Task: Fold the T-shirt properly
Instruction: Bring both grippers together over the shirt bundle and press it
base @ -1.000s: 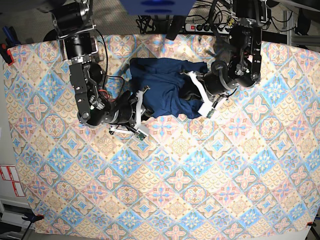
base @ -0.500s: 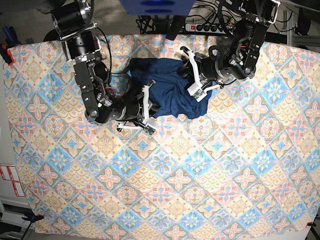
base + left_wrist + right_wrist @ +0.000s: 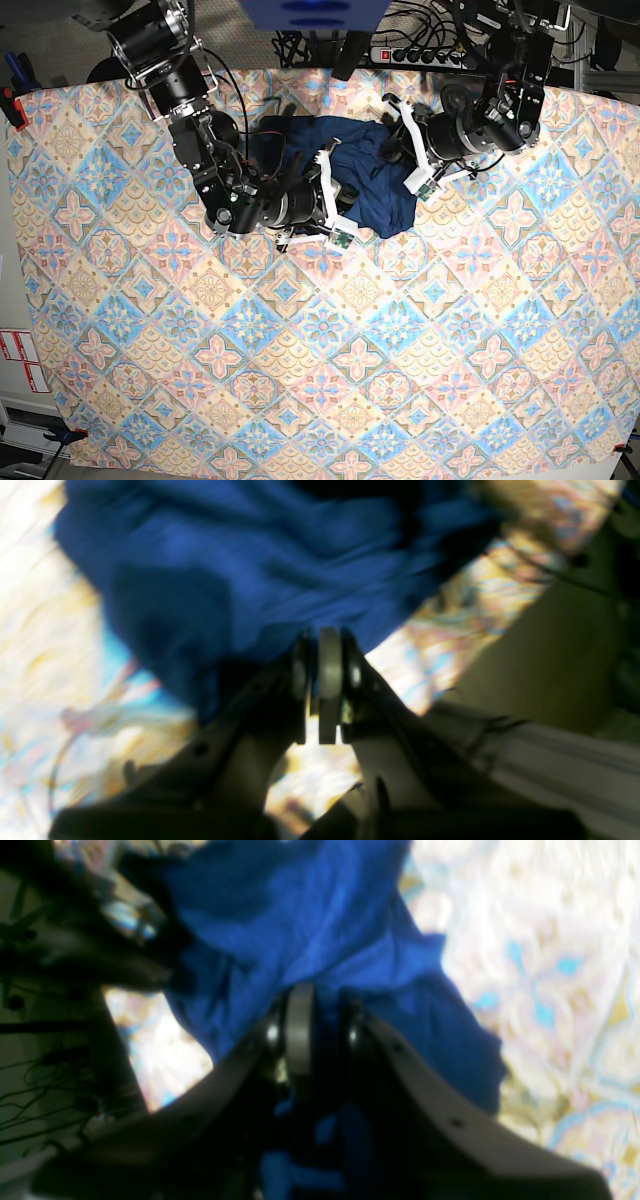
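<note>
On the patterned tablecloth (image 3: pixel 300 400) the T-shirt (image 3: pixel 365 170) lies bunched at the far edge, mid-fold: your right gripper (image 3: pixel 312 1012) pinches its cloth, left gripper (image 3: pixel 322 652) closed on it too; next, spread it flat.

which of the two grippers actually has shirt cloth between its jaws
Both grippers: T-shirt fabric runs between the right one's jaws. The left gripper is shut on it too.
</note>
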Robot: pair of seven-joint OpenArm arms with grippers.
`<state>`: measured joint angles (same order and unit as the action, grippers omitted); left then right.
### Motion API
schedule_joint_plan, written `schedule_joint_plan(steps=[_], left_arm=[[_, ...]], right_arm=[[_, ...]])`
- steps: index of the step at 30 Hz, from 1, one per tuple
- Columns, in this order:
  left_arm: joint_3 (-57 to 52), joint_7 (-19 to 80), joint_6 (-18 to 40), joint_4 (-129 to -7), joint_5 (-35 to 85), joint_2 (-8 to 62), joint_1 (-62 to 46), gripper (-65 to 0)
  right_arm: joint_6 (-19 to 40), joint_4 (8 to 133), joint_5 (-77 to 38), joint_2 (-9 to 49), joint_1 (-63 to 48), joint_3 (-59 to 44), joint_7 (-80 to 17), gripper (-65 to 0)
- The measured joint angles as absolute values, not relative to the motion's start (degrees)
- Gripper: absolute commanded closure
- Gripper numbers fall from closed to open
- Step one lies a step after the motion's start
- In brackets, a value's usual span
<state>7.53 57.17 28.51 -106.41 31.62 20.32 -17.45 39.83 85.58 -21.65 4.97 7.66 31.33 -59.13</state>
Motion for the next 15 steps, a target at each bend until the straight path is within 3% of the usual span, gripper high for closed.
schedule_joint_plan(steps=[8, 15], left_arm=[[-1.4, 57.0, 28.6, -106.3, 30.3, 16.0, -17.1, -1.6], [-2.4, 56.6, 28.8, -98.8, 23.3, 10.5, -14.3, -1.6]], right_arm=[[39.7, 81.1, -21.4, 4.7, 13.3, 32.2, -57.8, -8.2], [39.8, 71.8, -21.4, -0.6, 15.4, 32.3, -57.5, -8.2]])
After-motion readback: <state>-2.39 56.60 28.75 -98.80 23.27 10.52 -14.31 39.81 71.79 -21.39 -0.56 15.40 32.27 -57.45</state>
